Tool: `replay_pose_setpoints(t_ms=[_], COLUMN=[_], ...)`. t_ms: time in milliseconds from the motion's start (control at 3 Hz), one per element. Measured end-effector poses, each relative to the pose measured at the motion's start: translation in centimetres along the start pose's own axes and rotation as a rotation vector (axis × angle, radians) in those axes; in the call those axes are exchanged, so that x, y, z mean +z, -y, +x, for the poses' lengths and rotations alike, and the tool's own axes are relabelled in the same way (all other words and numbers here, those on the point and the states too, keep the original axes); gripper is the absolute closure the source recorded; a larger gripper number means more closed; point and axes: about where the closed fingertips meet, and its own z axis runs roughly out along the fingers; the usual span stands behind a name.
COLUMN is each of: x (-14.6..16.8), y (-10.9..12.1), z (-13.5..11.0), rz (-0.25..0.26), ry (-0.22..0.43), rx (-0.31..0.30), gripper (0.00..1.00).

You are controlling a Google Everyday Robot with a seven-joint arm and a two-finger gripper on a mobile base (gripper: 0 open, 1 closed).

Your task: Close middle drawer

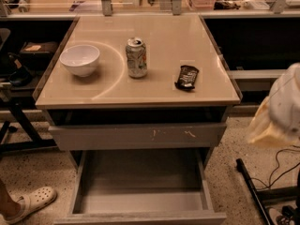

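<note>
The middle drawer point(140, 191) is pulled far out at the bottom of the grey cabinet, and its empty grey box interior shows. Its front panel point(140, 217) lies along the bottom edge of the view. Above it sits the grey drawer front with white scratch marks point(138, 136), standing slightly out from the cabinet. My gripper point(280, 108) shows as a white and yellowish shape at the right edge. It is level with the cabinet's upper part, to the right of it and apart from both drawers.
On the beige top point(159, 86) stand a white bowl point(80, 59), a drinks can point(136, 57) and a dark snack packet point(187, 77). A person's foot in a white clog point(29, 203) is at the lower left. A black stand leg and cables point(255, 191) lie at the lower right.
</note>
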Motion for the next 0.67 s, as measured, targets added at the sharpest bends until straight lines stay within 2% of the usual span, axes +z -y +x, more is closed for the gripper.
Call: replay_pose_setpoints(t_ms=[333,667], x=[6.3,8.8], y=[-4.8,-7.4], z=[1.2,2.8], rz=[-0.119,-0.190], ry=[-0.040,-0.082], rx=[0.031,0.034], gripper=[1.00,1.00])
